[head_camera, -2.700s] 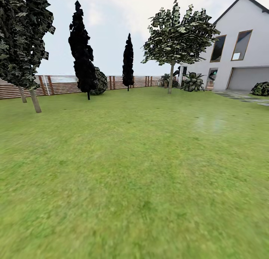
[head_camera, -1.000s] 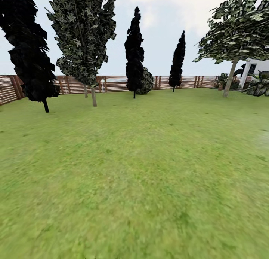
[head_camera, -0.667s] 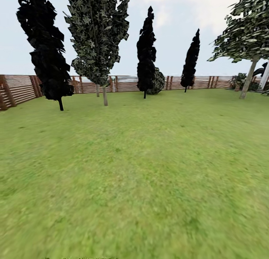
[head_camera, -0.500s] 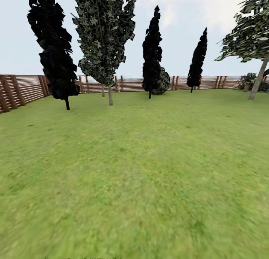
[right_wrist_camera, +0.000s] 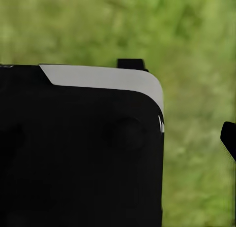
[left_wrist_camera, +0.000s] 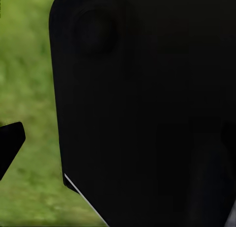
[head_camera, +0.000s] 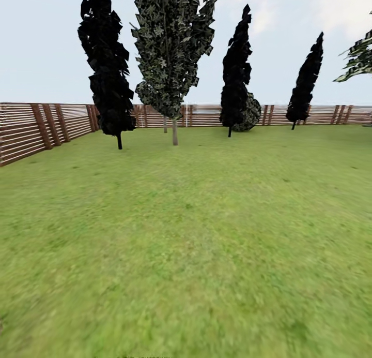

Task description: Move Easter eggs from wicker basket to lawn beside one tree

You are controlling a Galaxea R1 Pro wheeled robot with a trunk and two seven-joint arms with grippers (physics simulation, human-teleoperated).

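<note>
The lawn (head_camera: 196, 234) spreads wide and flat across the head view, mottled green and blurry close in, running back to a brown horizontal-slat fence (head_camera: 31, 128) that turns a corner at the far left. On the grass near that fence stands the tree (head_camera: 173, 42) with a pale straight trunk and a blocky dark green, pale-flecked canopy. Just beside it, toward the fence corner, rises a slim all-black cypress (head_camera: 107, 68); two more black cypresses (head_camera: 235, 73) stand further along the fence line, one of them with a rounded dark bush (head_camera: 252, 112) touching its side. A tip of another leafy canopy (head_camera: 359, 58) pokes in at the far right edge under pale cloudy sky.

In the left wrist view a large black robot body part (left_wrist_camera: 147, 109) blocks most of the picture, with blurred grass (left_wrist_camera: 27, 89) beyond it and a small black tip at the edge; whether the left gripper is open or closed cannot be told. In the right wrist view a black housing with a pale top edge (right_wrist_camera: 103, 79) sits before blurred grass (right_wrist_camera: 196, 49), and the right gripper's state likewise cannot be told.
</note>
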